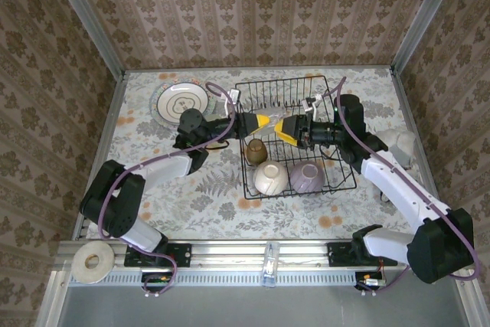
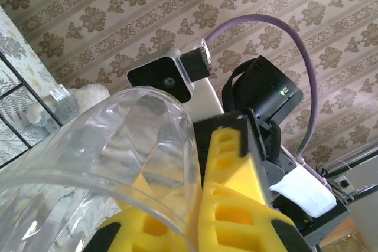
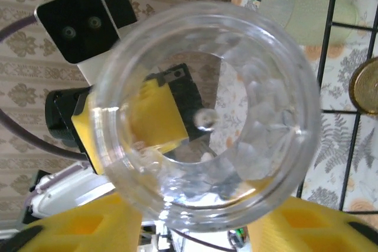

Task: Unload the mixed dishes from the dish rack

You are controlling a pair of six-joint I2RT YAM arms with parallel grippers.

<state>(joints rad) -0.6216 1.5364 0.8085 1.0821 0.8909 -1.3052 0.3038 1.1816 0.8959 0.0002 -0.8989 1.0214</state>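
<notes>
Above the black wire dish rack (image 1: 337, 170) both grippers meet tip to tip around a clear glass (image 1: 275, 124). My right gripper (image 1: 287, 126) is letting go of the glass (image 3: 207, 116) between its yellow fingers (image 3: 82, 228). My left gripper (image 1: 264, 122) pinches the glass wall (image 2: 118, 146), with one finger inside it and the other finger (image 2: 248, 216) outside. In the rack sit an amber-brown cup (image 1: 257, 149), a cream bowl (image 1: 270, 178) and a lilac bowl (image 1: 308, 178). A patterned plate (image 1: 179, 103) lies on the table to the left. A pale-green cup (image 3: 307, 10) lies beside the rack.
The table is walled with patterned paper on three sides. A whitish object (image 1: 400, 145) rests by the right arm. A tape roll (image 1: 92, 263) lies on the front rail. Cables loop over both arms near the rack's back edge.
</notes>
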